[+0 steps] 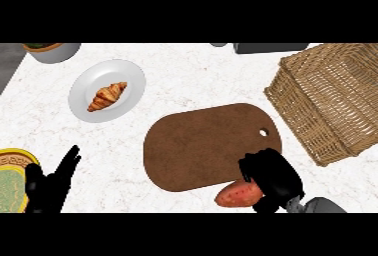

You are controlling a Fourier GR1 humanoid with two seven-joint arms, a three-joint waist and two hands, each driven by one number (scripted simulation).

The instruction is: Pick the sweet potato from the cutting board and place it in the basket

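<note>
**A:** Where is the sweet potato to be found?

**B:** The sweet potato (236, 195) is seen at the lower right edge of the brown cutting board (199, 145), lying partly past the board's rim. Whether it rests on the board or is raised off it cannot be told.

**A:** What is held by the right hand?

**B:** The right hand (272, 176) is placed at the board's lower right corner, against the sweet potato's upper right end. Its fingers are curled down round that end, so the sweet potato is gripped there. The rest of the sweet potato is left showing below and to the left of the hand.

**A:** And the left hand?

**B:** The left hand (50, 184) is shown well to the left of the board. Its fingers are held straight and pointing up, and nothing is held in it.

**A:** Where is the basket set?

**B:** The wicker basket (328, 100) is set just to the right of the board, apart from the sweet potato.

**A:** What else is seen?

**B:** A white plate (118, 72) bearing a croissant (108, 96) is placed up and to the left of the board. A grey pot (55, 52) is found farther out that way. A yellow-rimmed dish (18, 154) lies far left of the board, beyond the left hand.
</note>
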